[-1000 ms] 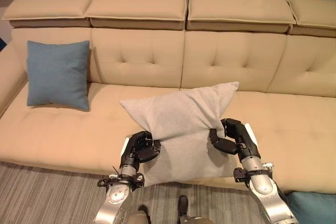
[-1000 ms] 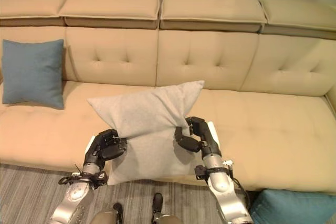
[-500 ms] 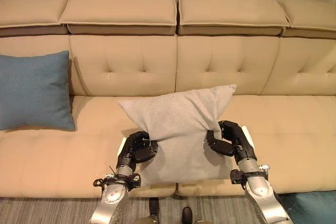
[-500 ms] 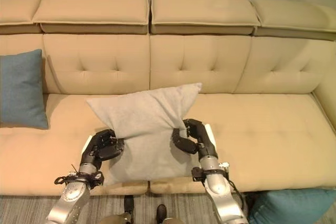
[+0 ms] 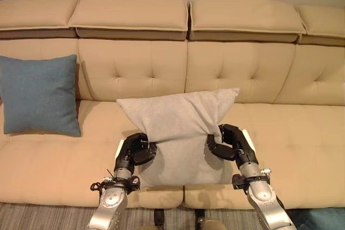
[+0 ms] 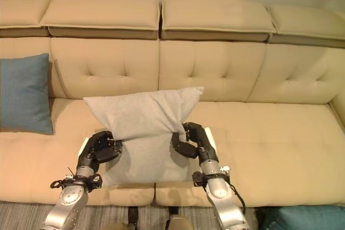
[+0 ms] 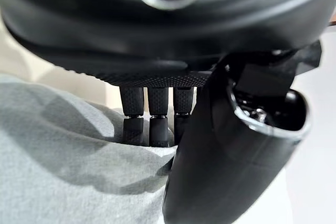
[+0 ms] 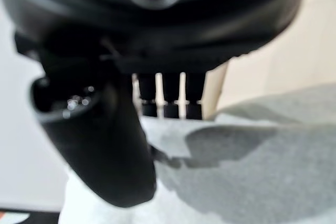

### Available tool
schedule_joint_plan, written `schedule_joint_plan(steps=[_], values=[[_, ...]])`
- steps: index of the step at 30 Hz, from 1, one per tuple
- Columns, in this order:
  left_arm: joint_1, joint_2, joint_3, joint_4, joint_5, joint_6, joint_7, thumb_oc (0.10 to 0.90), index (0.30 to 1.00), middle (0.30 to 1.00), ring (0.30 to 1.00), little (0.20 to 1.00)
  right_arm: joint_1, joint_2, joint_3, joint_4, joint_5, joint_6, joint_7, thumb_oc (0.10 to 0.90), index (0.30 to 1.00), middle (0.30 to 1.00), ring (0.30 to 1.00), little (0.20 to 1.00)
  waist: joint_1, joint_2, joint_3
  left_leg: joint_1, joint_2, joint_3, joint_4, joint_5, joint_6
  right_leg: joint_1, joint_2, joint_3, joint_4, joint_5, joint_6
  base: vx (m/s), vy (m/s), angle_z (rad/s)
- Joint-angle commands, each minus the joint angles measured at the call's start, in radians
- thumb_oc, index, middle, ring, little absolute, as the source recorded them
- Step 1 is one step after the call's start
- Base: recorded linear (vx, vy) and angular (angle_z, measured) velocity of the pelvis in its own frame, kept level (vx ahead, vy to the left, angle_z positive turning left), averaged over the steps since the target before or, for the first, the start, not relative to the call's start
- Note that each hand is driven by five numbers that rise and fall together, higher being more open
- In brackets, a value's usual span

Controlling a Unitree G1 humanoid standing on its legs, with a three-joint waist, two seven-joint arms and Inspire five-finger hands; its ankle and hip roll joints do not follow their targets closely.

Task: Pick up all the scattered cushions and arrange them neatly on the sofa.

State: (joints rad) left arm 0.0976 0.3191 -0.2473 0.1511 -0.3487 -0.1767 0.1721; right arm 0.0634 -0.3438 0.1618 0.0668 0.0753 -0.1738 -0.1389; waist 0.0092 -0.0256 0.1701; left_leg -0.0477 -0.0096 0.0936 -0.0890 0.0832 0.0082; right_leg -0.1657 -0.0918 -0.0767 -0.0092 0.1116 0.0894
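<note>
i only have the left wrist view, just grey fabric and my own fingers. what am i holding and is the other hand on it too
Observer: It is a grey cushion, and your left hand is curled on its left edge. The right hand pinches the opposite edge.
Operator: where's the cushion relative to the sofa
Observer: It is held in front of the beige sofa, over the seat near the middle seam, with its top corners spread wide.
Operator: anything else already on the seat
Observer: A blue cushion stands upright against the backrest at the sofa's left end, apart from the grey one.
</note>
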Motion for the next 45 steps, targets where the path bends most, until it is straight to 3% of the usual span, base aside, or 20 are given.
schedule_joint_plan(steps=[1, 5, 6, 11, 14, 15, 21, 28, 29, 30, 31, 32, 38, 45], values=[[-0.148, 0.004, 0.012, -0.114, 0.042, -0.147, 0.033, 0.4, 0.3, 0.3, 0.3, 0.3, -0.159, -0.014, -0.056, -0.105, -0.052, -0.135, -0.11, 0.4, 0.3, 0.3, 0.3, 0.3, -0.018, -0.018, -0.1, 0.002, -0.01, 0.018, 0.004, -0.104, -0.019, 0.037, -0.001, -0.021, -0.009, -0.064, 0.06, 0.07, -0.1, 0.0], [-0.293, 0.004, -0.034, -0.058, 0.101, -0.156, 0.118, 0.4, 0.3, 0.3, 0.3, 0.3, -0.287, -0.022, -0.006, -0.063, -0.123, -0.125, -0.205, 0.4, 0.3, 0.3, 0.3, 0.3, -0.018, -0.016, -0.092, -0.04, 0.006, 0.005, 0.002, -0.093, -0.034, 0.031, 0.007, -0.037, -0.062, -0.049, 0.057, 0.0, -0.126, 0.13], [-0.401, -0.002, -0.066, -0.008, 0.117, -0.162, 0.171, 0.4, 0.3, 0.3, 0.3, 0.3, -0.381, -0.022, 0.03, -0.027, -0.141, -0.126, -0.253, 0.4, 0.3, 0.3, 0.3, 0.3, -0.017, -0.014, -0.077, -0.074, 0.011, -0.002, 0.002, -0.081, -0.038, 0.001, 0.012, -0.036, -0.06, -0.043, 0.055, -0.07, -0.077, 0.02], [-0.572, -0.012, -0.109, 0.086, 0.127, -0.174, 0.248, 0.4, 0.3, 0.3, 0.3, 0.3, -0.539, -0.025, 0.09, 0.057, -0.168, -0.111, -0.324, 0.4, 0.3, 0.3, 0.3, 0.3, -0.015, -0.005, -0.054, -0.127, 0.016, -0.013, 0.002, -0.06, -0.048, -0.052, 0.017, -0.037, -0.049, -0.039, 0.048, -0.07, -0.039, 0.05], [-0.827, 0.024, -0.163, 0.241, 0.144, -0.185, 0.332, 0.4, 0.3, 0.3, 0.3, 0.3, -0.784, -0.065, 0.164, 0.24, -0.197, -0.089, -0.415, 0.4, 0.3, 0.3, 0.3, 0.3, -0.015, 0.005, -0.031, -0.216, 0.019, -0.034, 0.002, -0.027, -0.065, -0.141, 0.023, -0.036, -0.029, -0.036, 0.04, -0.12, -0.048, 0.11], [-0.831, 0.024, -0.162, 0.243, 0.144, -0.187, 0.332, 0.4, 0.3, 0.3, 0.3, 0.3, -0.788, -0.065, 0.164, 0.243, -0.196, -0.091, -0.415, 0.4, 0.3, 0.3, 0.3, 0.3, -0.016, 0.004, -0.031, -0.222, 0.018, -0.034, 0.002, -0.023, -0.064, -0.147, 0.022, -0.036, -0.029, -0.032, 0.04, -0.07, -0.02, 0.06], [-1.164, 0.094, -0.246, 0.438, 0.183, -0.19, 0.417, 0.4, 0.3, 0.3, 0.3, 0.3, -1.104, -0.116, 0.241, 0.477, -0.2, -0.084, -0.529, 0.4, 0.3, 0.3, 0.3, 0.3, -0.007, 0.03, -0.015, -0.328, 0.012, -0.062, 0.004, 0.015, -0.079, -0.267, 0.021, -0.03, 0.019, -0.038, 0.034, -0.05, -0.005, 0.04], [-1.379, 0.1, -0.293, 0.546, 0.16, -0.204, 0.453, 0.4, 0.3, 0.3, 0.3, 0.3, -1.321, -0.175, 0.315, 0.649, -0.188, -0.068, -0.6, 0.4, 0.3, 0.3, 0.3, 0.3, -0.003, 0.044, -0.017, -0.419, 0.005, -0.088, 0.002, 0.044, -0.103, -0.352, 0.025, -0.037, 0.02, -0.027, 0.04, -0.03, -0.023, 0.08], [-1.38, 0.1, -0.293, 0.547, 0.159, -0.205, 0.452, 0.416, 0.324, 0.324, 0.324, 0.324, -1.323, -0.175, 0.315, 0.651, -0.188, -0.069, -0.6, 0.433, 0.349, 0.349, 0.349, 0.349, -0.003, 0.045, -0.017, -0.421, 0.005, -0.089, 0.002, 0.044, -0.103, -0.353, 0.025, -0.037, 0.021, -0.027, 0.04, -0.03, -0.039, 0.03], [-1.39, 0.103, -0.294, 0.555, 0.156, -0.206, 0.452, 0.588, 0.582, 0.582, 0.582, 0.582, -1.337, -0.184, 0.326, 0.669, -0.176, -0.068, -0.595, 0.643, 0.665, 0.665, 0.665, 0.665, -0.003, 0.045, -0.018, -0.429, 0.004, -0.091, 0.002, 0.047, -0.106, -0.361, 0.024, -0.042, 0.02, -0.025, 0.041, -0.01, -0.022, 0.05], [-1.395, 0.102, -0.297, 0.555, 0.151, -0.208, 0.45, 0.772, 0.858, 0.858, 0.858, 0.858, -1.351, -0.193, 0.335, 0.685, -0.166, -0.064, -0.589, 0.8, 0.9, 0.9, 0.9, 0.9, -0.001, 0.045, -0.016, -0.436, 0.003, -0.095, 0.002, 0.05, -0.108, -0.367, 0.023, -0.043, 0.02, -0.024, 0.041, -0.02, -0.025, 0.08], [-1.39, 0.1, -0.294, 0.551, 0.146, -0.209, 0.45, 0.8, 0.9, 0.9, 0.9, 0.9, -1.355, -0.201, 0.341, 0.696, -0.159, -0.059, -0.587, 0.8, 0.9, 0.9, 0.9, 0.9, 0.0, 0.046, -0.015, -0.443, 0.002, -0.097, 0.002, 0.052, -0.11, -0.373, 0.024, -0.045, 0.02, -0.024, 0.041, -0.03, -0.025, 0.12], [-1.316, 0.093, -0.283, 0.572, 0.141, -0.19, 0.426, 0.8, 0.9, 0.9, 0.9, 0.9, -1.319, -0.232, 0.32, 0.723, -0.131, -0.048, -0.58, 0.8, 0.9, 0.9, 0.9, 0.9, -0.003, 0.04, -0.011, -0.466, -0.001, -0.106, 0.002, 0.06, -0.118, -0.391, 0.023, -0.052, 0.019, -0.019, 0.039, -0.02, -0.009, 0.09], [-1.219, 0.176, -0.246, 0.589, 0.174, -0.154, 0.389, 0.8, 0.9, 0.9, 0.9, 0.9, -1.167, -0.267, 0.225, 0.653, -0.101, -0.063, -0.543, 0.8, 0.9, 0.9, 0.9, 0.9, -0.014, 0.032, -0.016, -0.47, -0.001, -0.103, 0.002, 0.059, -0.121, -0.384, 0.023, -0.055, -0.002, -0.007, 0.043, 0.0, 0.0, 0.0]])
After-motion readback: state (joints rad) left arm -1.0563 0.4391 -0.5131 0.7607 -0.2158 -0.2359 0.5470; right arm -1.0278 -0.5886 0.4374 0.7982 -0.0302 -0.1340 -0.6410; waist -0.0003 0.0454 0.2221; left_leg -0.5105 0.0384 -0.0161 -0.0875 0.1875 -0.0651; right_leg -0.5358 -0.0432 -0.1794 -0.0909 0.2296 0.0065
